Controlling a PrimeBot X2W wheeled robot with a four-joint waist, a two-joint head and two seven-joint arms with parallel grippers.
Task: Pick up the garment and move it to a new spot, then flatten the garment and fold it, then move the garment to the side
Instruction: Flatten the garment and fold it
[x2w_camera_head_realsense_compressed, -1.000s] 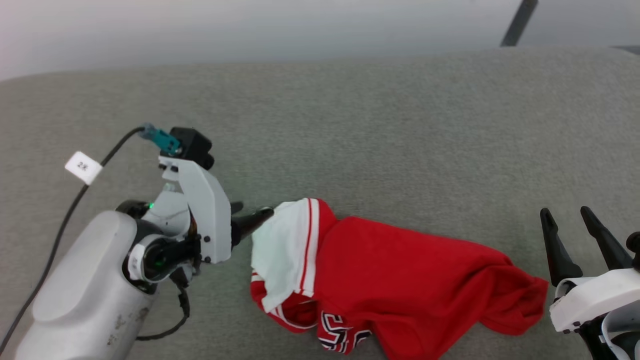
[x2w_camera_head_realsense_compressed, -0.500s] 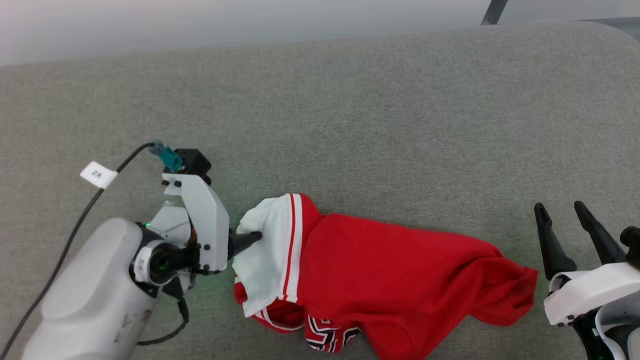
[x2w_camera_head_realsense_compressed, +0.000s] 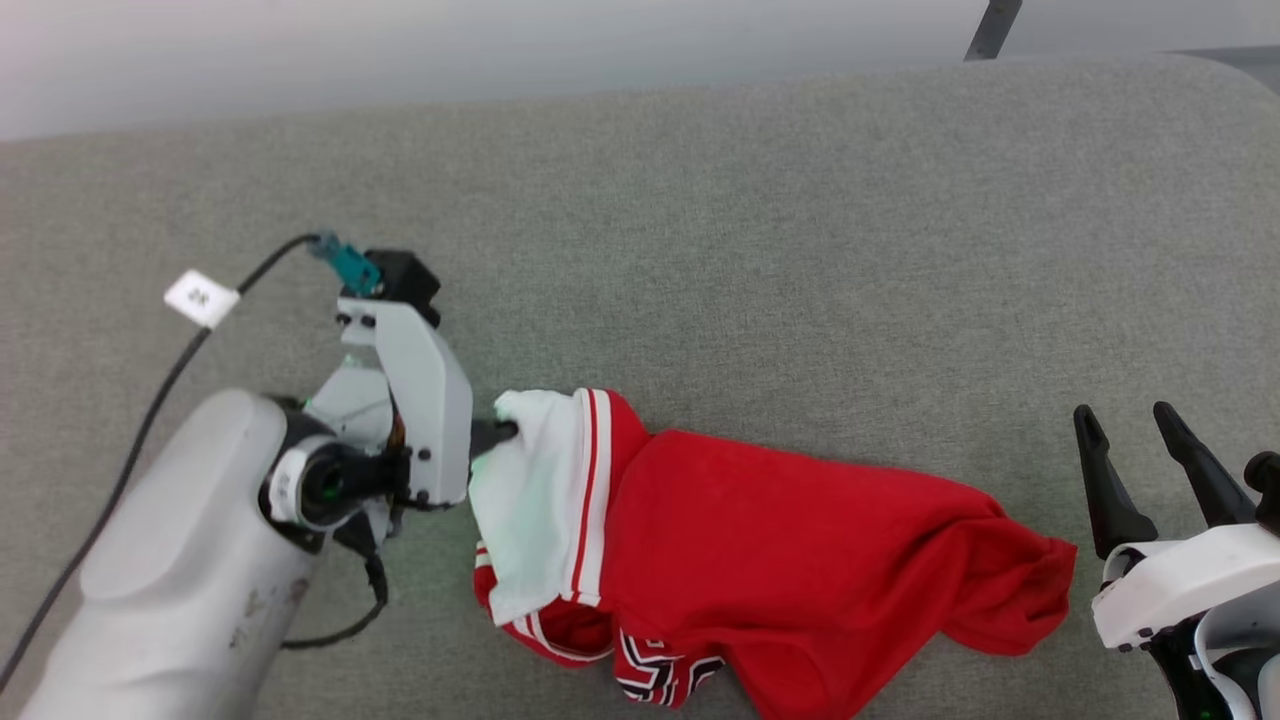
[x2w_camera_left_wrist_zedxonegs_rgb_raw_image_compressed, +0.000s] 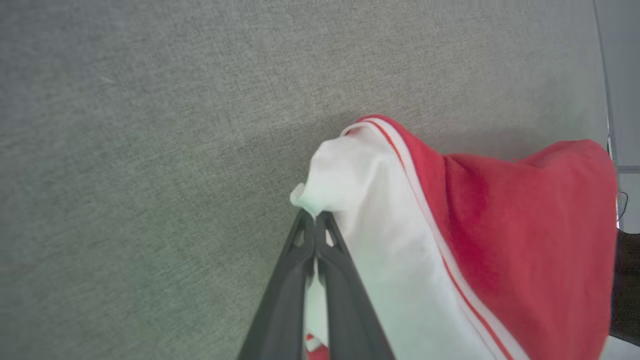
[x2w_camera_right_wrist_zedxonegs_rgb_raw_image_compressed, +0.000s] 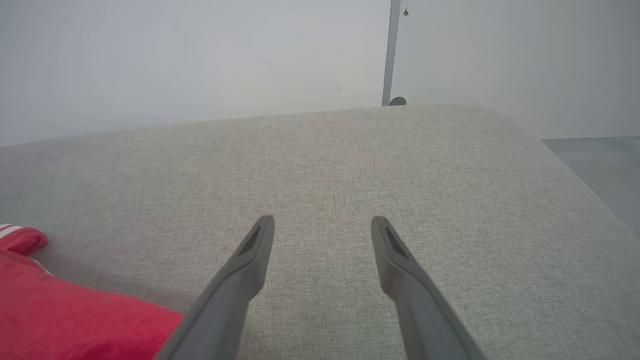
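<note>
In your head view, the red jersey T-shirt (x2w_camera_head_realsense_compressed: 800, 560) lies crumpled on the grey fabric cushion (x2w_camera_head_realsense_compressed: 760, 220), between both arms. Your left gripper (x2w_camera_head_realsense_compressed: 497, 437) meets its white sleeve (x2w_camera_head_realsense_compressed: 530, 500); the right gripper (x2w_camera_head_realsense_compressed: 1123, 412) stands just beside the red end, apart from it. Your left wrist view shows that gripper clenched on a pinch of the sleeve's edge, which seems lifted slightly. Your right wrist view shows the other released, fingers spread wide above the cushion.

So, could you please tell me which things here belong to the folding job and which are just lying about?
In the job: garment; left gripper, shut on its white sleeve; right gripper, open beside it.
Just about: grey cushion underneath; tagged cable; pole behind.
</note>
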